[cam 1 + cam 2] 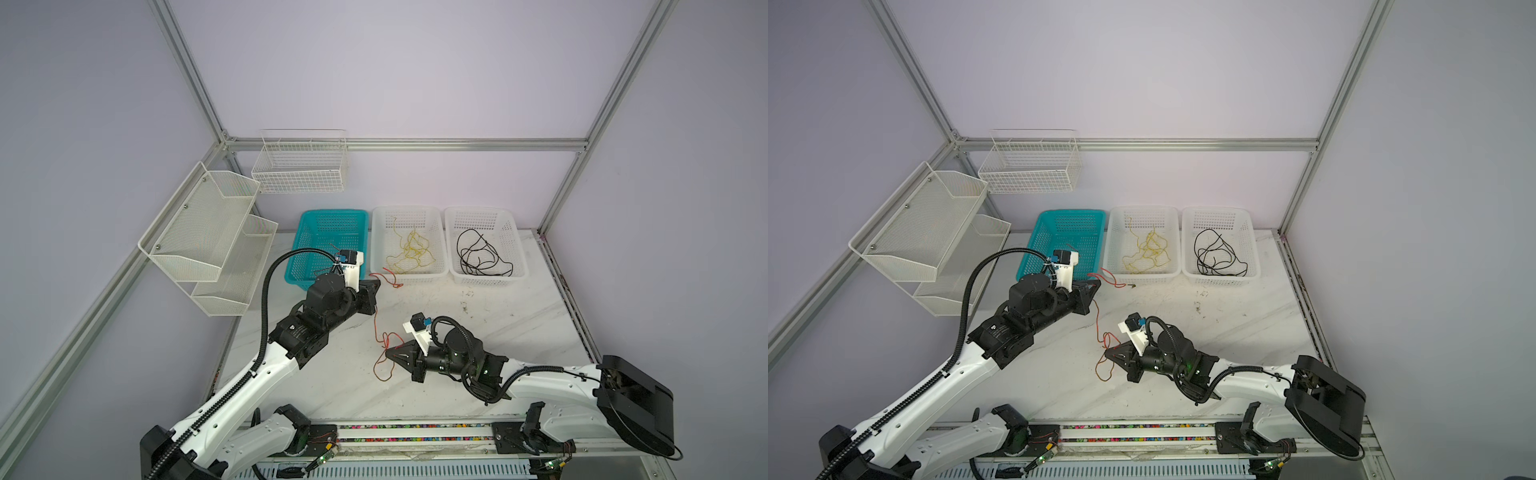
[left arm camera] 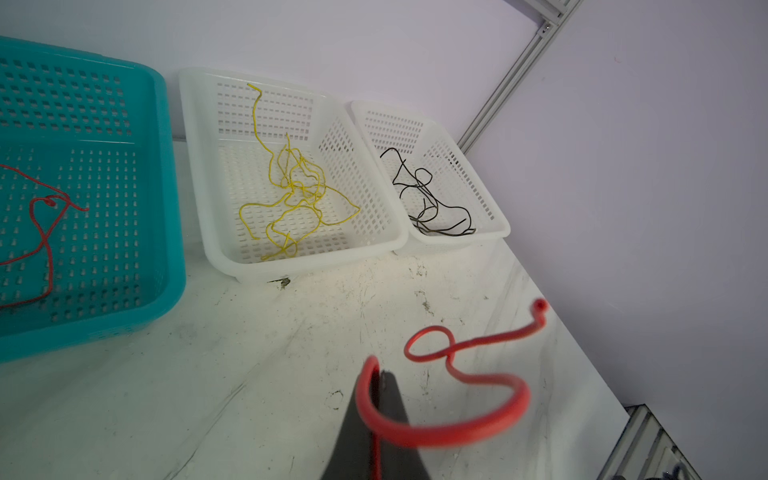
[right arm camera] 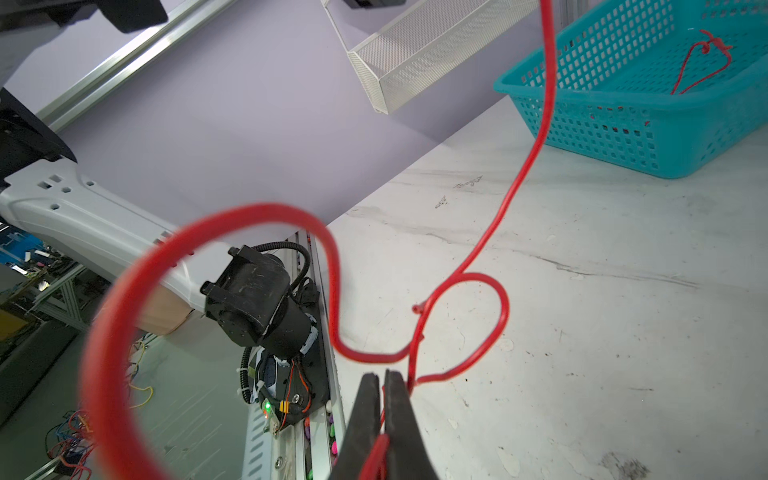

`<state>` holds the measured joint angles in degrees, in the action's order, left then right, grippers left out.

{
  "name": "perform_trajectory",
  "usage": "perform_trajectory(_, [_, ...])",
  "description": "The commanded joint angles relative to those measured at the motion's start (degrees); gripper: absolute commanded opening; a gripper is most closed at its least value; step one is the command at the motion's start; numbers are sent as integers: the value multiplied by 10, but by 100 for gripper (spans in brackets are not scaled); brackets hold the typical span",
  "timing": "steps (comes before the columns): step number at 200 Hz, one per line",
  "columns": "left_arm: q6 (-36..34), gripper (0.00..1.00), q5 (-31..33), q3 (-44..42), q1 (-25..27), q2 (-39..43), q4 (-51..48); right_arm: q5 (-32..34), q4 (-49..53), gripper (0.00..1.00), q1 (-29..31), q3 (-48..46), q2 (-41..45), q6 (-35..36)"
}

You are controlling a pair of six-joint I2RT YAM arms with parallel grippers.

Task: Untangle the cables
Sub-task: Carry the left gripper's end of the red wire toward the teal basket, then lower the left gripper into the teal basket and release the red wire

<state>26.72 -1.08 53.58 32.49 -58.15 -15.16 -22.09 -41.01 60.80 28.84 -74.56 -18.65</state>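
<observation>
Right fingers (image 3: pixel 368 409) pinching red cable (image 3: pixel 266 208), running rearward to left fingers (image 2: pixel 388 399)

Teal basket (image 1: pixel 334 212), middle white basket (image 1: pixel 406 209), right white basket (image 1: pixel 478 210), mesh wall shelf (image 1: pixel 199 216), marble table (image 1: pixel 519 324)

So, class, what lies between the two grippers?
A red cable, pinched by left gripper and right gripper, loops across otherwise bare tabletop, in both top views.

left basket (image 1: pixel 334 212), middle basket (image 1: pixel 409 276), right basket (image 1: pixel 478 209): side by side (at rear) | loose cable (image 1: pixel 375 318): before them
</observation>
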Motion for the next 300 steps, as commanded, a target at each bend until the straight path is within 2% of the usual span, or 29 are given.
perform_trajectory(1, [-40,0,16,59,-16,3,15,-25,17,0,5,18,8,15])
perform_trajectory(45, [-80,0,24,83,-76,-13,32,-25,40,0,6,24,39,20])
perform_trajectory(93, [-96,0,55,85,-141,-45,132,-22,68,0,6,30,71,25])
perform_trajectory(142, [-122,0,99,123,-184,-154,212,-27,93,0,6,42,98,27])
perform_trajectory(167, [-129,0,122,166,-205,-221,219,-23,111,0,6,46,118,31])
perform_trajectory(205, [-173,0,135,212,-215,-323,227,-4,143,0,6,46,148,40])
perform_trajectory(251, [-202,0,166,223,-219,-392,215,22,186,0,6,54,181,53])
perform_trajectory(292, [-213,11,193,221,-226,-422,205,25,196,0,6,57,187,54])
perform_trajectory(300, [-212,4,195,220,-226,-423,206,24,194,0,6,56,186,52])
